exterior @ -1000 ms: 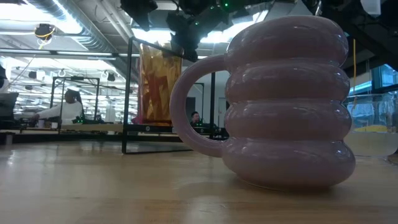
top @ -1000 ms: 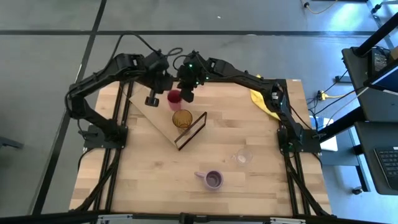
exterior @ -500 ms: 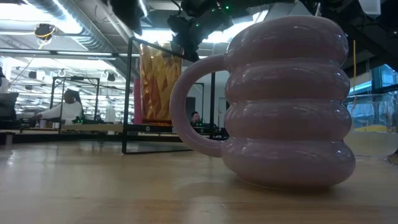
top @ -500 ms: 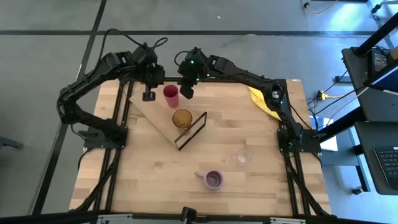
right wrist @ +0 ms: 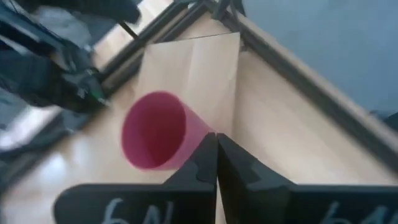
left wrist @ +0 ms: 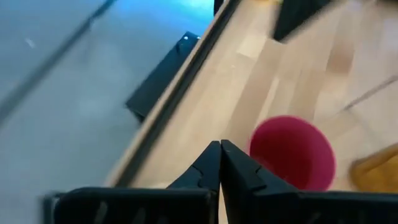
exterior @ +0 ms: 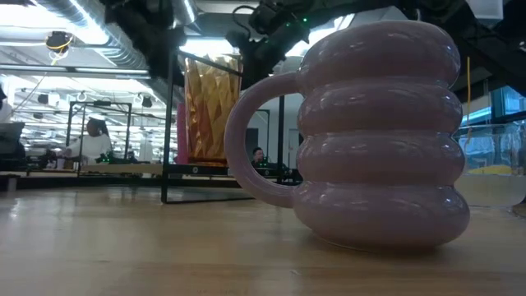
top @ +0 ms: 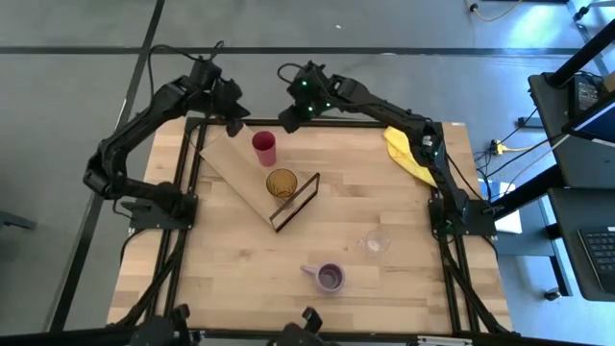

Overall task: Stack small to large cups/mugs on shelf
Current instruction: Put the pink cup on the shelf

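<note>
The red cup [top: 263,147] stands upright on the shelf's light-brown board [top: 235,165]. The amber tumbler [top: 281,183] stands on the same board, next to the black wire frame [top: 298,200]. The clear glass [top: 376,242] and the purple mug [top: 330,278] stand on the tabletop nearer the front. My left gripper [top: 233,126] is shut and empty at the board's far left, clear of the red cup [left wrist: 292,152]. My right gripper [top: 287,122] is shut and empty above the table's far edge, with the red cup [right wrist: 158,130] below and ahead of it.
A yellow cloth [top: 408,154] lies at the far right of the table. In the low view the purple mug [exterior: 378,131] fills the foreground, with the amber tumbler [exterior: 209,107] behind it. People show in the room beyond.
Both grippers have drawn away from the red cup. My left gripper has gone toward the table's far left corner. My right gripper has gone toward the far edge. The red cup stays upright on the board beside the amber tumbler.
</note>
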You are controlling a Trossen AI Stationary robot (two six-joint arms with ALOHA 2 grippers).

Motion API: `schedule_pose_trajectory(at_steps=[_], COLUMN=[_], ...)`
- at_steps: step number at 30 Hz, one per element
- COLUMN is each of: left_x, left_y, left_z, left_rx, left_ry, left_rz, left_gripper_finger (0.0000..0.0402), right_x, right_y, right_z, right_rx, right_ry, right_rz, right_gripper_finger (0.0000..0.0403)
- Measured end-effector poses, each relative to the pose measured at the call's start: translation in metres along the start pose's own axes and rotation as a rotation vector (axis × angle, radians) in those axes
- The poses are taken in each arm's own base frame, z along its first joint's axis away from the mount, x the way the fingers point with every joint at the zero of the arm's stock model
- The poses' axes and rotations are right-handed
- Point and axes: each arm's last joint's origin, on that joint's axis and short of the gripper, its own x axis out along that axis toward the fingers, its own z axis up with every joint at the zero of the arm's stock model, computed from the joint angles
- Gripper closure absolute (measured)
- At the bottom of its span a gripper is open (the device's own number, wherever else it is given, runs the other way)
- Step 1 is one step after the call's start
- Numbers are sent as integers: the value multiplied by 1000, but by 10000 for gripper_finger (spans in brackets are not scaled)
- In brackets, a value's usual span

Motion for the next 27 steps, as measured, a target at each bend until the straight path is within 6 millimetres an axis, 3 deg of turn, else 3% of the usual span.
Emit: schedule_pose_trajectory(at_steps=[6,11,27], left_x=[18,34,69], left_y=[13,14,8], left_z=[-21,-35,-82], left_rx=[-207,-282,-481], left_ry=[-47,-35,14], left_rz=[-100,-110,-184], left_gripper_finger=[399,398,396], right_x=[14,46,96], right_y=[-5,-14,-37], right_z=[3,-7,-28], right_rx=[173,251,342], right_ry=[-14,49,166], right_rz=[73,119,148], right_gripper_finger=[399,400,400])
